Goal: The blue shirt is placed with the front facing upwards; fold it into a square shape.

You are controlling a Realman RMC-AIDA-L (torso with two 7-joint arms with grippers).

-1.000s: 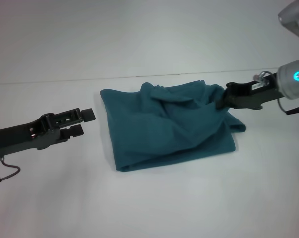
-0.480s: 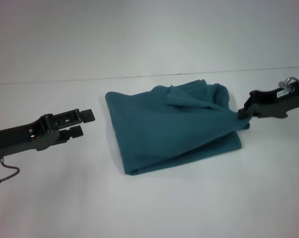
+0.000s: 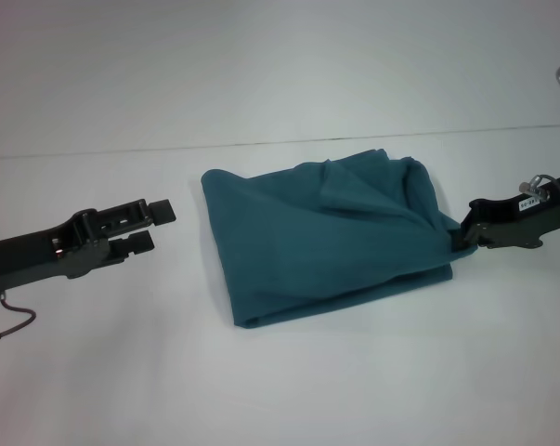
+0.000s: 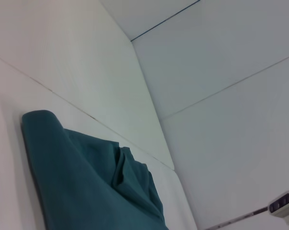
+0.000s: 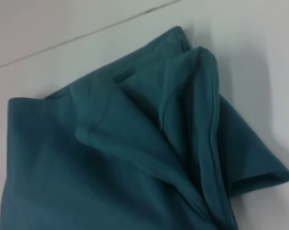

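Observation:
The blue shirt [image 3: 326, 242] lies on the white table [image 3: 307, 390] as a rough folded rectangle, with loose wrinkled folds along its far right side. No lettering or collar shows. My right gripper [image 3: 462, 236] sits at the shirt's right edge, shut on the cloth there. My left gripper [image 3: 153, 227] hovers open a short way left of the shirt, touching nothing. The left wrist view shows the shirt [image 4: 86, 182] from its left edge. Mostly the bunched layers of the shirt [image 5: 110, 158] appear in the right wrist view, close up.
A thin seam crosses the white tabletop behind the shirt. A thin dark cable [image 3: 10, 325] hangs under my left arm at the near left. Bare tabletop surrounds the shirt on all sides.
My right gripper has pulled the shirt's right edge rightward and slightly toward me. The whole shirt slid right and its bunched top flattened. The left arm has stayed where it was.

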